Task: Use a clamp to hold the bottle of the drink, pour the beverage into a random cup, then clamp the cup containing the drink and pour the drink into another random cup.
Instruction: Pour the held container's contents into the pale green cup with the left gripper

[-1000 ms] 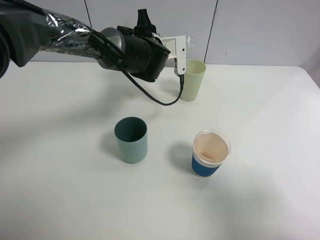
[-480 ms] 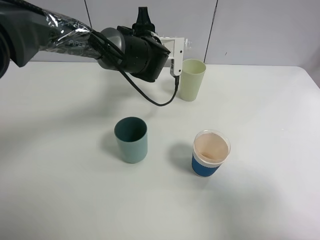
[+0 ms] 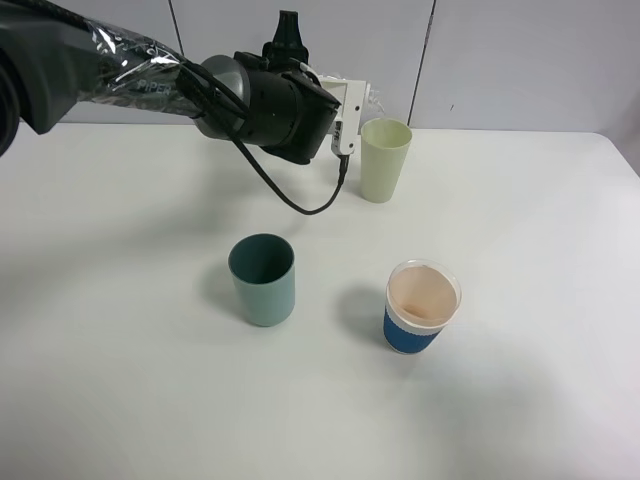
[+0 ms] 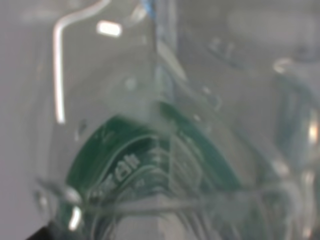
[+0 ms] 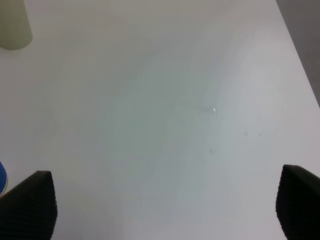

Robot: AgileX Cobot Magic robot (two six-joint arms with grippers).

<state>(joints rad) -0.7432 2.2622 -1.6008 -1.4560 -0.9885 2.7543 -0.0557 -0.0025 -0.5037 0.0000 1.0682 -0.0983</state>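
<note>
The left hand is clamped on the clear, green-labelled bottle, just beside the pale tumbler near the table's far edge. The right hand hangs open over the table.

The clear, green-labelled bottle (blurred at close range) sits clamped in the left pincer just beside the upright pale yellow-green tumbler, with the squat teal cup upright, well apart.

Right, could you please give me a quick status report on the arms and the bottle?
Left gripper shut on bottle, up beside the yellow-green tumbler. Right gripper open, over the table. Nothing between bottle and tumbler.
</note>
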